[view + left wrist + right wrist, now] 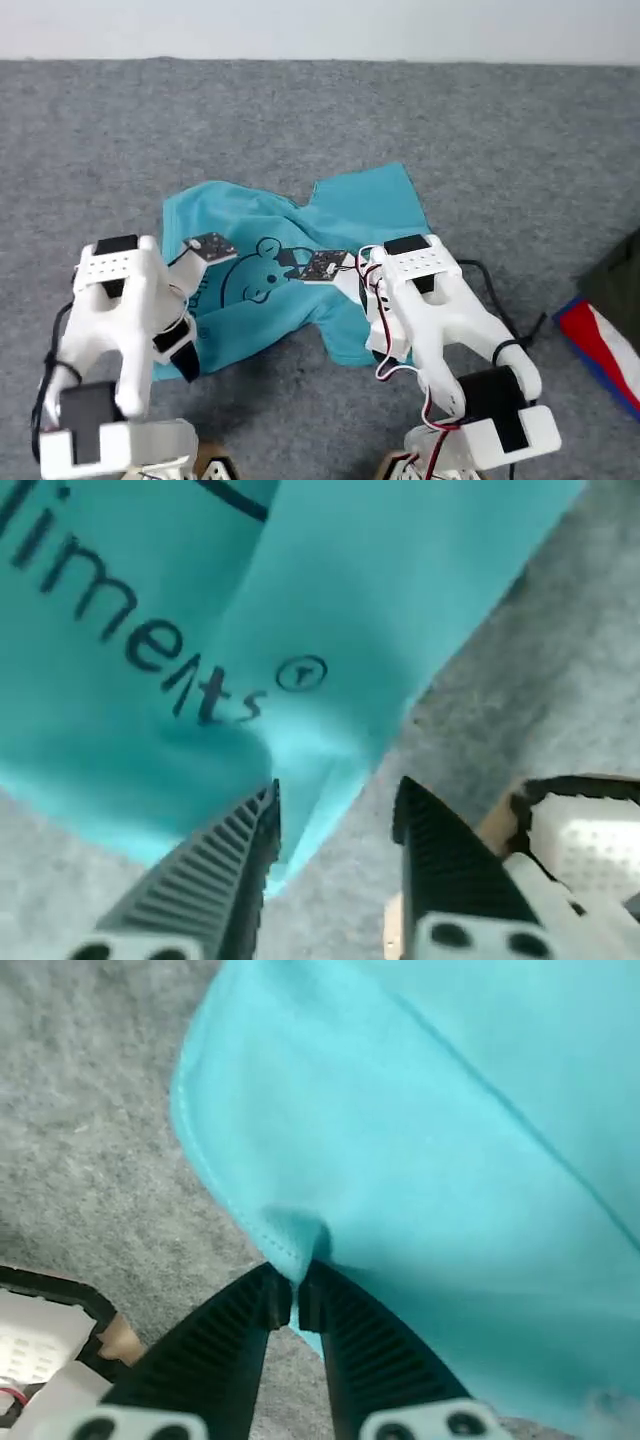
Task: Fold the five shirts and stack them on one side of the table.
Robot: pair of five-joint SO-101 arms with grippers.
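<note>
High view first: a teal shirt (300, 250) with a bear print lies rumpled in the middle of the grey felt table (450, 130). One sleeve is thrown out toward the far side and the body is bunched and skewed. The left arm (120, 300) and the right arm (430, 300) both stand over its near edge, one at each lower corner. Off at the table's right edge sit a dark green cloth (615, 280) and a red-white-blue cloth (600, 345). They might be more shirts, but there's too little of them to tell.

Over to the left wrist view: the left gripper (335, 840) has its jaws about half open. A fold of the shirt's printed hem dips down into the gap, close to one finger, but nothing is clamped. Grey felt shows beside it.

Now the right wrist view: the right gripper (295, 1295) is pressed together, and it has a pinch of the shirt's stitched edge right at its tips. The fabric puckers up where the tips bite.

So where does that leave the job? By my reckoning, barely started. No folded pile is anywhere to be seen, and this shirt has not one clean fold in it. One corner is held and the other is lined up but not taken. This shirt has yet to be folded and stacked to one side, and the others come after that.
</note>
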